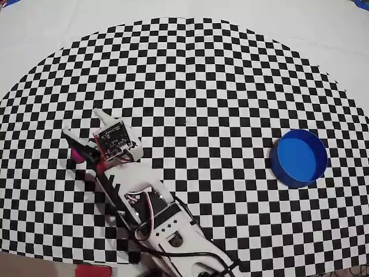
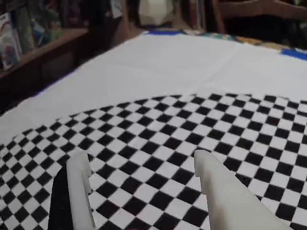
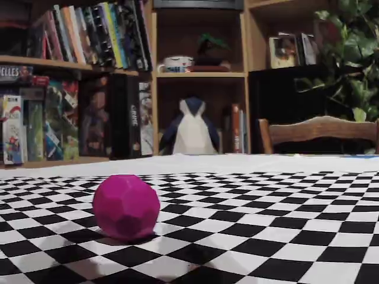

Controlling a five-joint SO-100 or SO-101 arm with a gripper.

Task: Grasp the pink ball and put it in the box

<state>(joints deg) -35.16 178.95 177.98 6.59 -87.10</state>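
Observation:
The pink ball (image 1: 75, 154) lies on the checkered mat at the left of the overhead view, partly covered by the lower-left finger of my gripper (image 1: 82, 123). In the fixed view the ball (image 3: 125, 206) rests alone on the mat and no gripper shows. My gripper (image 2: 141, 155) is open in the wrist view, with its white fingers (image 2: 79, 187) wide apart, only checkered mat between them, and the ball not clearly visible. The box (image 1: 298, 156), a round blue tub, stands far off at the right of the overhead view and looks empty.
The checkered mat (image 1: 190, 86) lies on a white cloth (image 1: 288, 23) that runs on past its curved far edge. The arm's body (image 1: 167, 225) fills the lower middle. Bookshelves (image 3: 71, 89), a wooden chair (image 3: 320, 133) and a plant (image 3: 349, 53) stand beyond the table.

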